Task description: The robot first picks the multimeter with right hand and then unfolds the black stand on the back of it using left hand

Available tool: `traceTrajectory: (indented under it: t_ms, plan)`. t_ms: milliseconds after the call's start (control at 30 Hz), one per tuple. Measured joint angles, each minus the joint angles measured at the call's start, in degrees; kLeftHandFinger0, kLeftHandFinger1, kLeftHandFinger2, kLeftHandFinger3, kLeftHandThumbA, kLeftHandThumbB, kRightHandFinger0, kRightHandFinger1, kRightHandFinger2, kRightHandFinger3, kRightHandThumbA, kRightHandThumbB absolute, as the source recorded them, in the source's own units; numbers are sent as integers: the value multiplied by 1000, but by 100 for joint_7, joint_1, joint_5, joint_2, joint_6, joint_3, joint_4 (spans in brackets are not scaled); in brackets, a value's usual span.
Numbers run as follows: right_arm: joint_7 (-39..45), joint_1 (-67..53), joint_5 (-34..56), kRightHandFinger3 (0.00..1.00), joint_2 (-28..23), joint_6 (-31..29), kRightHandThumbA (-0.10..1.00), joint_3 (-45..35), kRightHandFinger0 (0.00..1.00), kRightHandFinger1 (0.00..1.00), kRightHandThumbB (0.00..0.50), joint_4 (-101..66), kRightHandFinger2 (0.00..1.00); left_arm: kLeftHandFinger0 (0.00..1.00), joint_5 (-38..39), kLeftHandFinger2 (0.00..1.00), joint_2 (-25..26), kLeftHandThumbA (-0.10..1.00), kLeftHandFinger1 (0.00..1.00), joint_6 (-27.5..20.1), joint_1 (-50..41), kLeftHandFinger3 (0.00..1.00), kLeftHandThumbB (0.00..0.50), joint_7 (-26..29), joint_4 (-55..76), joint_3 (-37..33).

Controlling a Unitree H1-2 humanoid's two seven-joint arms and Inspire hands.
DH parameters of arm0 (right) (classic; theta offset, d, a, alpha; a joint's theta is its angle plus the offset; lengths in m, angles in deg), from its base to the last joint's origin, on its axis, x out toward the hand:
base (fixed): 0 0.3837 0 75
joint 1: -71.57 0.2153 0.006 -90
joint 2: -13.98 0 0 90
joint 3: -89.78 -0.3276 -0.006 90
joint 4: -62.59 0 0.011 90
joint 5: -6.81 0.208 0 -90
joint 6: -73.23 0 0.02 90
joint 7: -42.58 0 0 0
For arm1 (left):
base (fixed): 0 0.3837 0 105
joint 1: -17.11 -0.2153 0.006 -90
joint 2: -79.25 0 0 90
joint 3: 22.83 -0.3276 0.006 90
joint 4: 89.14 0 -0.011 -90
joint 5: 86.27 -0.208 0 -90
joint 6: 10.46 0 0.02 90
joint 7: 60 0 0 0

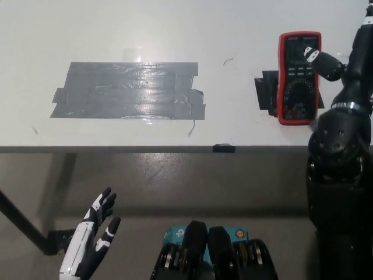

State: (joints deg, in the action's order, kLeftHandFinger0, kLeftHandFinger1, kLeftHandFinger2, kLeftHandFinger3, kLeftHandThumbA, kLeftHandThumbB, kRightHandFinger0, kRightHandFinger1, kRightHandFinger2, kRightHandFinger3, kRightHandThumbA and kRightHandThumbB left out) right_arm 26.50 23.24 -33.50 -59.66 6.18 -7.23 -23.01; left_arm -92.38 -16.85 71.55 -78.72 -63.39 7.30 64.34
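**Multimeter flat on table, right hand over its right edge**

The red multimeter (299, 77) lies face up on the white table (175, 29), far right side, display end pointing away from the robot. It sits on a patch of black tape (267, 93) that sticks out from under its left edge. Not lifted; its back is out of sight.

The black right hand (341, 69) comes in from the right edge of the picture, above the meter's right side. One white-tipped finger (315, 57) overlaps the upper right part of the meter's face. The hand has no grip on the meter. The other fingers are cut off by the frame edge or hidden behind the wrist, but the hand is spread open. Contact with the meter also unclear.

The white left hand (88, 241) hangs at lower left, below the table edge, fingers spread, holding nothing.

A large patch of grey tape (129, 90) covers the table's left-centre, well apart from the meter.
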Motion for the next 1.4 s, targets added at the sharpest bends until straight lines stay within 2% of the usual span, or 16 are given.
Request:
traceTrajectory:
  t_ms: [267,367,433,467,500,633,667,733,800,867,933,1100,1167,1233,1400]
  plan:
    - [-88,494,65,1000,-25,246,1000,49,1000,1000,459,868,1000,1000,-24,1000,-13,839,1000,2,1,1000,194,6,5,42]
    - [-163,648,69,1000,-52,281,1000,126,1000,1000,461,1234,1000,1000,-32,1000,-14,834,1000,2,5,1000,190,10,5,57]
    - [-202,784,71,1000,-62,305,1000,130,1000,1000,426,1514,1000,1000,-40,1000,-20,815,1000,2,33,1000,190,14,-1,61]
    - [-218,843,74,1000,-62,312,1000,130,1000,1000,427,1605,1000,1000,-40,1000,-25,813,1000,2,43,1000,190,16,-1,64]
    - [-227,881,76,1000,-60,317,1000,131,1000,1000,449,1643,1000,1000,-40,1000,-29,814,1000,2,45,1000,189,18,0,66]
    - [-302,1120,118,1000,-65,348,1000,173,1000,1000,446,2031,1000,1000,-41,1000,-56,821,1000,6,69,1000,194,24,0,82]
    - [-325,1172,135,1000,-65,350,1000,186,1000,1000,438,2147,1000,1000,-43,1000,-58,823,1000,7,86,1000,209,26,0,84]
    - [-369,1239,165,1000,-65,349,941,198,1000,1000,435,2306,1000,1000,-52,1000,-59,818,1000,6,116,1000,214,27,1,83]
    - [-420,1336,231,1000,-64,347,987,199,1000,1000,463,2506,1000,1000,-80,1000,-59,815,1000,6,130,1000,210,27,2,78]
    - [-482,1409,278,1000,-80,344,1000,222,1000,1000,458,2670,1000,1000,-97,1000,-58,812,1000,7,112,1000,202,26,7,76]
    - [-516,1444,302,1000,-105,345,1000,270,1000,1000,473,2778,1000,1000,-103,1000,-57,828,1000,6,98,1000,204,26,11,76]
    - [-590,1605,352,1000,-257,347,989,426,1000,1000,472,3167,1000,1000,-114,1000,-47,839,1000,7,93,1000,205,25,18,78]
    - [-610,1670,354,1000,-333,351,1000,472,1000,1000,487,3274,1000,1000,-125,1000,-46,840,1000,7,93,1000,203,25,19,77]
    - [-616,1740,354,1000,-406,356,1000,487,1000,1000,471,3358,1000,1000,-147,1000,-40,838,1000,7,92,1000,206,24,20,74]
    - [-614,1797,356,1000,-445,362,1000,460,1000,1000,479,3390,1000,1000,-207,1000,-17,802,1000,6,88,1000,197,18,27,42]
